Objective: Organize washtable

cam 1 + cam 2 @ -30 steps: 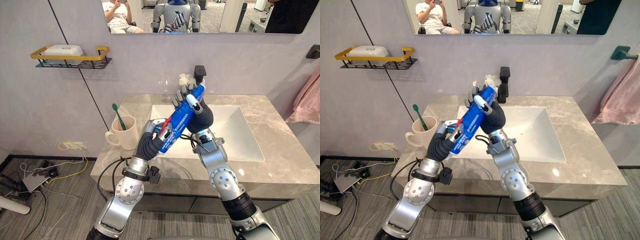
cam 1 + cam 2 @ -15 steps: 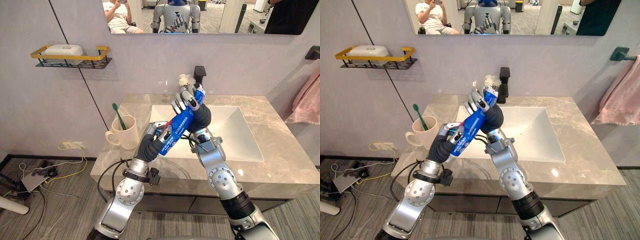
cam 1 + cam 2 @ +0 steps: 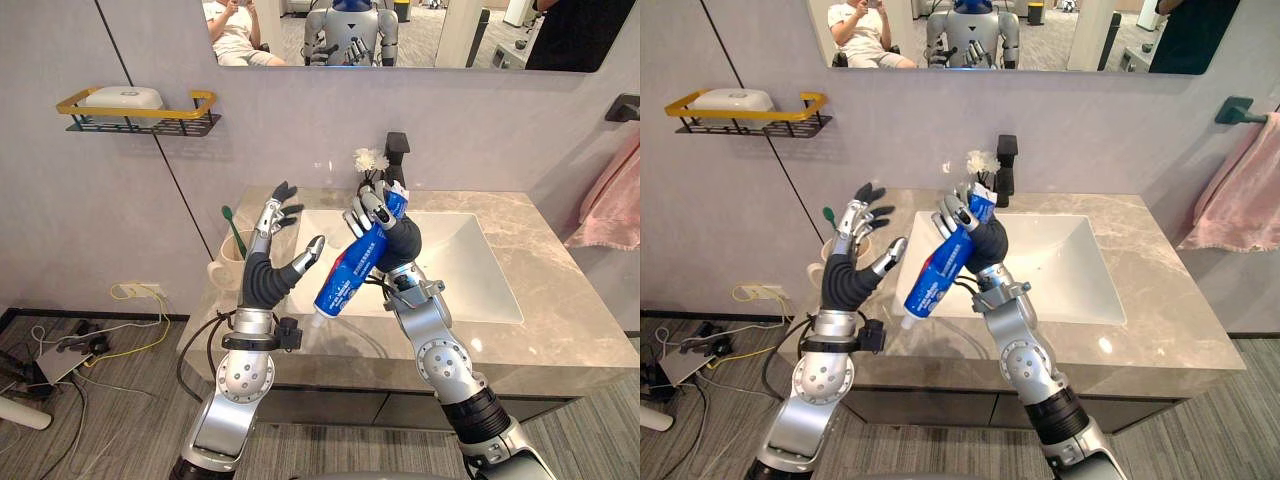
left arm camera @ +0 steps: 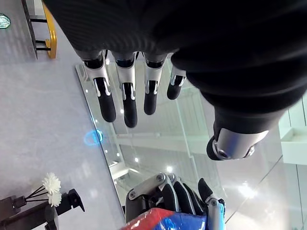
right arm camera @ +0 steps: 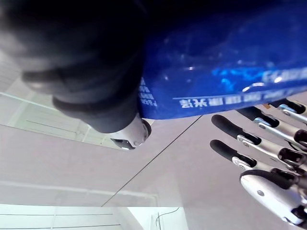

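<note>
The right hand [image 3: 388, 228] had its fingers curled round the upper, crimped end of a glossy blue plastic toothpaste tube [image 3: 345, 278], which hung in the air over the front left corner of the white rectangular sink basin [image 3: 465, 262], its white cap pointing down and towards the robot's left. The left hand [image 3: 262, 278] was raised just beside the tube and apart from it, fingers straight and spread, holding nothing.

The tube looked light and soft-walled, so a hard squeeze would likely dent it, and its shiny skin could slide in the fingers. Gripped at the flat end alone it would tend to swing. The fuller middle, or the stiffer shoulder by the cap, seemed the surer place to take hold.

A cream ceramic mug [image 3: 821, 272] with a green toothbrush [image 3: 232, 228] stood near the left edge of the grey marble counter [image 3: 575, 322], partly hidden behind the left hand, which left little room for a careless nudge there. The strip before the basin was narrow. The black tap [image 3: 398, 150] and small white flowers [image 3: 371, 159] crowded the back, while the counter right of the basin lay open
</note>
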